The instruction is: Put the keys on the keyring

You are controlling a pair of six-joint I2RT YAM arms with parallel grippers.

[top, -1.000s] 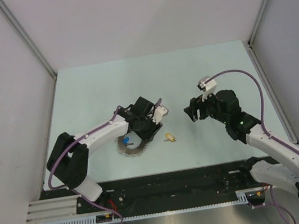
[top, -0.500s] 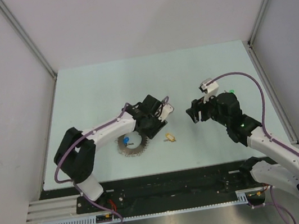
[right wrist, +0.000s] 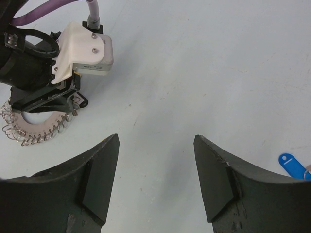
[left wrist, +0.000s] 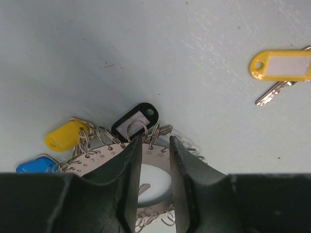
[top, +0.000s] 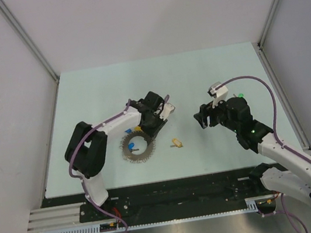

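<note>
Your left gripper (left wrist: 154, 150) is set narrow, one finger on each side of the keyring's (left wrist: 99, 161) flat band. Whether the pads actually pinch it, I cannot tell. The ring lies flat on the table (left wrist: 194, 39) directly under that hand. It looks stiff and fairly heavy for its size, with smooth metal faces and loose wire loops around the rim. Take it across the band, as you are doing, and not by the springy loops.

No container is in view. The ring is the only holder, and it carries a yellow tag (left wrist: 64, 136) and a blue tag (left wrist: 33, 166) to the left of the fingers and a black tag (left wrist: 136, 119) just ahead of them.

A loose yellow-tagged key (left wrist: 282, 68) lies well ahead and to the right. It is light and thin, likely to skid, so grip its plastic head.

Your right gripper (right wrist: 155, 170) stands wide and holds nothing. Another blue tag (right wrist: 293, 165) shows just right of its fingers.
</note>
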